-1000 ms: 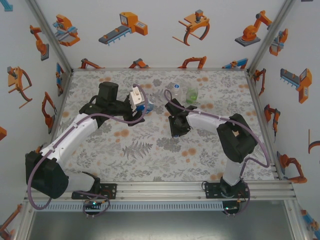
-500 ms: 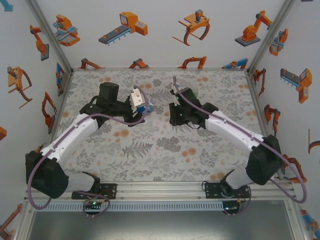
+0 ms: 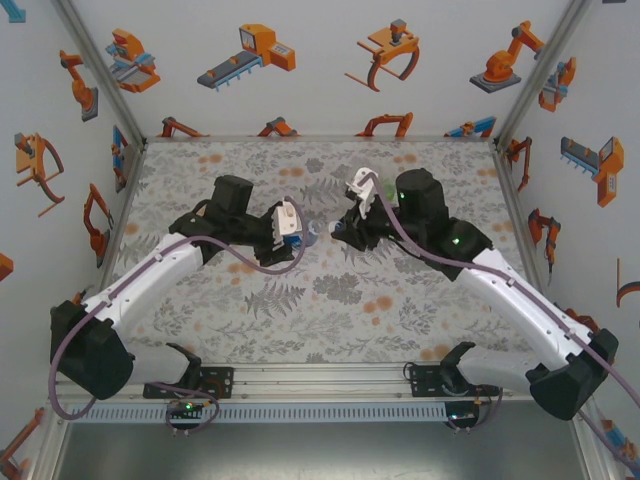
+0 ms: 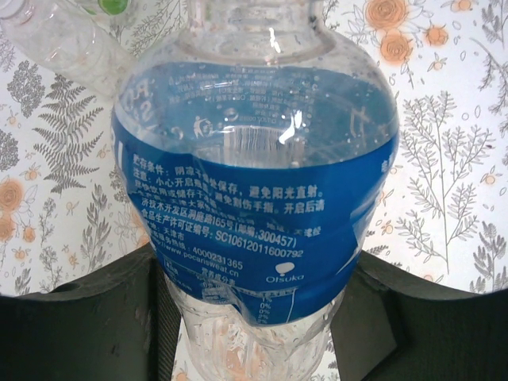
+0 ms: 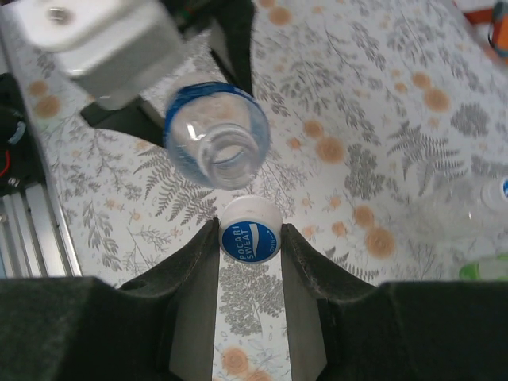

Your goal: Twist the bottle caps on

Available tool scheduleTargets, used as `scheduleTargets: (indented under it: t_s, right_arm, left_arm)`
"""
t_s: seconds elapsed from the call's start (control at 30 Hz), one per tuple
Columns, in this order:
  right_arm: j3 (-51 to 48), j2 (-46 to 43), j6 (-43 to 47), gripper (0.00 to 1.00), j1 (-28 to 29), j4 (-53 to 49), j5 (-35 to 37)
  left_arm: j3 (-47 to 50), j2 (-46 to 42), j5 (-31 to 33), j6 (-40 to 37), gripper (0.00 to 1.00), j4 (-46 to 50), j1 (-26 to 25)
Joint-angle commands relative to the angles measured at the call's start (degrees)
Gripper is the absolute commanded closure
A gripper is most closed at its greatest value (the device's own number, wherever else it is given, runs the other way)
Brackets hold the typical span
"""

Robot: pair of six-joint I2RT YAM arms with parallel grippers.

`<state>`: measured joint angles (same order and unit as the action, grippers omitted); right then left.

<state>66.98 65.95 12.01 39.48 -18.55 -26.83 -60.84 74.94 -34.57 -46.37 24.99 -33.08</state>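
The blue-labelled clear bottle (image 4: 254, 198) is held near its base by my left gripper (image 4: 255, 317), which is shut on it. From above, the bottle (image 3: 306, 236) lies tilted with its open neck towards the right arm. My right gripper (image 5: 250, 238) is shut on a small white cap with a blue top (image 5: 250, 231), pinched between both fingers. The cap sits just short of the bottle's open mouth (image 5: 223, 155), apart from it. The two grippers face each other mid-table, the left gripper (image 3: 297, 231) and the right gripper (image 3: 338, 233) a short gap apart.
A colourless bottle (image 5: 464, 211) and a green-tinted one (image 5: 486, 269) stand on the flowered table (image 3: 300, 290) off to the side. The colourless bottle (image 4: 59, 40) also stands beyond the held one. The left wrist's white camera block (image 5: 95, 44) hangs close above the bottle.
The right arm has swung out and forward, carrying the cap up to the bottle's mouth. The left arm has shifted a little to the right with the bottle.
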Motion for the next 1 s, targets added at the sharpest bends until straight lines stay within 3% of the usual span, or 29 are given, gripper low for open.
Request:
scheduleTargets:
  t_s: [0.0,0.2,0.53,0.97]
  right_arm:
    - [0.8,-0.6,11.3,0.91,0.2,-0.4,-9.0]
    - [1.8,-0.3,20.5,0.91,0.7,-2.9,-12.6]
    - [3.1,2.2,21.1,0.92,1.0,-2.8,-13.6]
    - [6.7,6.4,27.3,0.92,1.1,-10.9,-17.4]
  left_arm:
    - [0.5,-2.0,-1.5,-4.0,1.0,2.2,-0.5]
    - [0.2,-2.1,-4.1,-6.3,1.0,4.3,-1.4]
    - [-0.1,-2.6,-6.5,-6.6,1.0,5.3,-2.1]
    - [-0.4,-2.9,-7.9,-6.5,1.0,5.4,-2.6]
